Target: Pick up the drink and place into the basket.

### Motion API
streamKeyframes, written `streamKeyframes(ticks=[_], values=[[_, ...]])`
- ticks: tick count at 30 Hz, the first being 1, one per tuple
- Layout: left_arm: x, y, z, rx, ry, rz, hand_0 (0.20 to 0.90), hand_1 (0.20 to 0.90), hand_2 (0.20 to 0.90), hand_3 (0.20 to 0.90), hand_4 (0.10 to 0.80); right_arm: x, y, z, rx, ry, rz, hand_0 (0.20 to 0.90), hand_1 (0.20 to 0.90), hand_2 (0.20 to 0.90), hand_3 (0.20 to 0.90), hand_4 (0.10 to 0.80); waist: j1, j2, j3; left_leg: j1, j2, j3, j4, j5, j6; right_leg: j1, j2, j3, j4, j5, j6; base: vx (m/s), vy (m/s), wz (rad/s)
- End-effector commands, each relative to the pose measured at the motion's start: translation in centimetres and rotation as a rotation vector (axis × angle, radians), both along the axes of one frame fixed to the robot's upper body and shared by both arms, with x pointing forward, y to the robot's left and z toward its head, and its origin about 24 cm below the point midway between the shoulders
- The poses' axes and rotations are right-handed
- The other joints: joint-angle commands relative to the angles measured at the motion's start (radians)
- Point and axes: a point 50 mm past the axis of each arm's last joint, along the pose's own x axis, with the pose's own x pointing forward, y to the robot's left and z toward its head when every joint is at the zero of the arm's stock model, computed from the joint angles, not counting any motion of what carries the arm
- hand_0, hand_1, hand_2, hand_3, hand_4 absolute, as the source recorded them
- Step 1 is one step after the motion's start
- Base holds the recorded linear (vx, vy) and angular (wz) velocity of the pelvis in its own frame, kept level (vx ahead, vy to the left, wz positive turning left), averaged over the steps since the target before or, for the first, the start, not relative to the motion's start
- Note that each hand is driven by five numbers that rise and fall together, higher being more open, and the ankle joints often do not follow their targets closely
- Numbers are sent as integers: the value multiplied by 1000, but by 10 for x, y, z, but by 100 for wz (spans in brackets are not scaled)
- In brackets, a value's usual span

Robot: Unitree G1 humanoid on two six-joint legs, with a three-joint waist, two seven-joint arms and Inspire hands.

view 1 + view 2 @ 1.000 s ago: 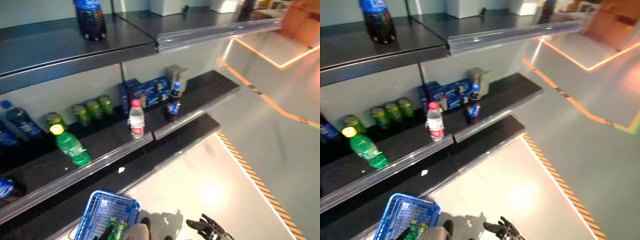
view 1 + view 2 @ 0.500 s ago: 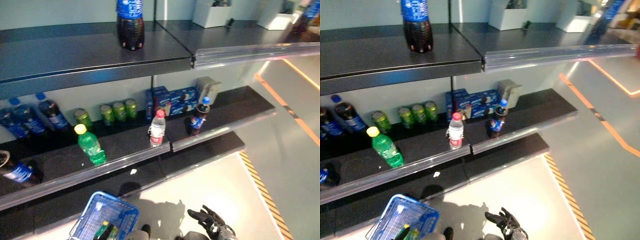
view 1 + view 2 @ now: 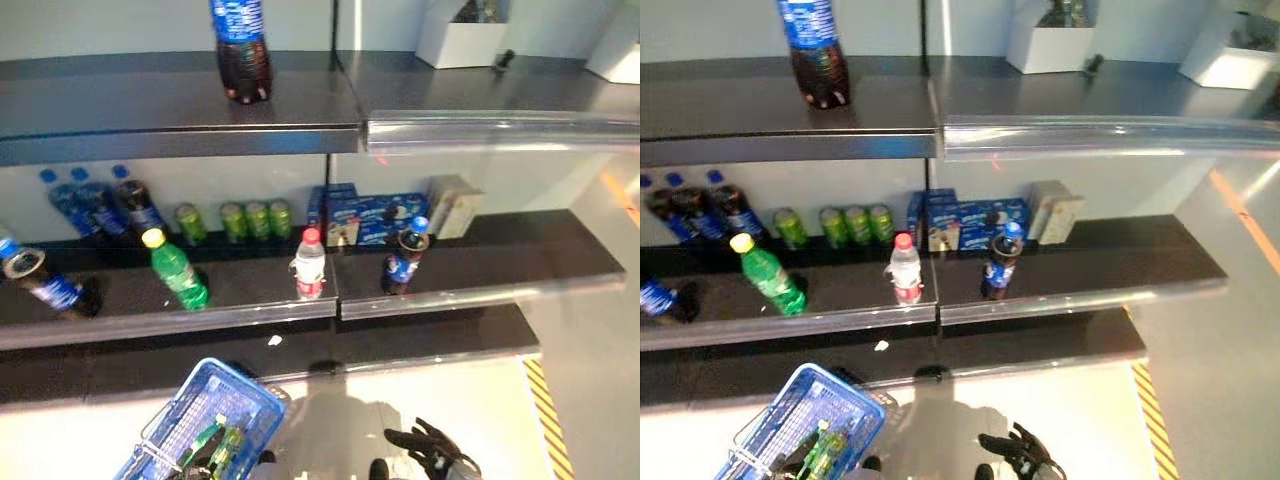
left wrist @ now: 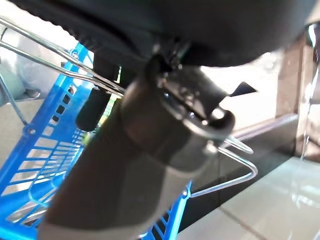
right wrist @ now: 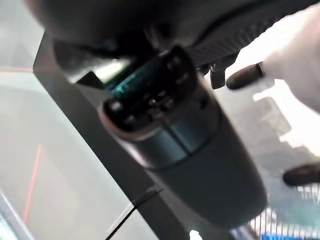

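Note:
Several drinks stand on the middle shelf [image 3: 240, 312]: a green bottle [image 3: 178, 272], a clear water bottle [image 3: 309, 268] with a red cap, and a dark cola bottle [image 3: 403, 262] with a blue cap. The blue wire basket [image 3: 200, 420] hangs low at the left with green bottles [image 3: 216, 446] inside. In the left wrist view my left hand [image 4: 150, 125] is curled round the basket's wire handle [image 4: 55, 67]. My right hand [image 3: 432, 458] hovers low over the floor with its fingers spread and nothing in it, well below the shelf.
Green cans [image 3: 245, 218], blue boxes [image 3: 360, 215] and a beige box [image 3: 452, 205] stand at the shelf's back. Blue-capped bottles [image 3: 100, 200] stand far left, with one bottle [image 3: 45, 285] nearer the front. A large cola bottle [image 3: 240, 50] and white boxes [image 3: 455, 30] are on the top shelf.
The camera has swung to face the shelf squarely, so the whole picture shifted. The basket stays at the lower left and my right hand stays low and spread.

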Motion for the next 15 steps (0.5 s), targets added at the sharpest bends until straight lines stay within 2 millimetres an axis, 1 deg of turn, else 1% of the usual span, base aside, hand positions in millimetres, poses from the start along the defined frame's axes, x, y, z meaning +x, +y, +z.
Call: streamKeyframes(ticks=[1, 3, 5, 6, 8, 10, 12, 13, 14, 15], values=[[17, -12, 5, 9, -94, -78, 300, 300, 300, 200, 100, 32, 9, 19, 39, -209, 80, 900, 900, 900, 900, 800, -15, -21, 11, 13, 65, 77, -2, 66, -114, -37, -73, 4, 84, -29, 52, -69, 91, 57], [16, -9, 6, 16, -90, -81, 300, 300, 300, 200, 100, 35, 11, 22, 33, -238, 129, 900, 900, 900, 900, 800, -26, -15, 14, 21, 73, 80, -12, 71, -123, -39, -79, 4, 97, -36, 54, -4, 101, 61], [14, -4, 7, 28, -86, -89, 300, 300, 300, 200, 100, 41, 18, 29, 28, -288, 227, 900, 900, 900, 900, 800, -34, -9, 15, 42, 74, 92, -25, 66, -124, -35, -90, 8, 110, -45, 60, 36, 121, 78], [14, -4, 7, 31, -86, -89, 300, 300, 300, 200, 100, 42, 19, 30, 26, -295, 237, 900, 900, 900, 900, 800, -36, -9, 16, 44, 74, 94, -26, 66, -125, -33, -91, 8, 111, -46, 61, 30, 104, 48], [11, 2, 8, 48, -86, -93, 300, 300, 300, 200, 100, 49, 27, 41, -5, -359, 313, 900, 900, 900, 900, 800, -36, -7, 16, 60, 60, 90, -30, 54, -122, -24, -108, 9, 116, -44, 76, 62, 134, 21], [12, 7, 11, 62, -92, -81, 300, 300, 300, 200, 100, 61, 33, 57, -58, -457, 369, 900, 900, 900, 900, 800, -36, -10, 18, 75, 47, 93, -29, 40, -116, -17, -123, 15, 117, -40, 92, 61, 120, 5], [14, 14, 15, 75, -94, -65, 300, 300, 300, 200, 100, 75, 40, 84, -107, -580, 422, 900, 900, 900, 900, 800, -42, -15, 20, 92, 41, 105, -32, 26, -110, -15, -135, 19, 118, -35, 107, 29, 64, 7], [14, 17, 16, 79, -94, -63, 300, 300, 300, 200, 100, 79, 42, 93, -124, -625, 440, 900, 900, 900, 900, 800, -45, -16, 21, 98, 41, 110, -33, 22, -108, -15, -139, 21, 117, -33, 111, 19, 54, 4], [14, 20, 18, 86, -89, -57, 300, 300, 300, 200, 100, 87, 43, 115, -148, -727, 462, 900, 900, 900, 900, 800, -52, -20, 19, 109, 41, 124, -36, 14, -102, -14, -146, 23, 113, -29, 121, 11, 41, -2], [13, 21, 18, 87, -87, -53, 300, 300, 300, 200, 100, 90, 43, 125, -166, -766, 468, 900, 900, 900, 900, 800, -55, -22, 18, 114, 41, 131, -38, 12, -100, -13, -147, 25, 111, -28, 123, 7, 37, -2]])
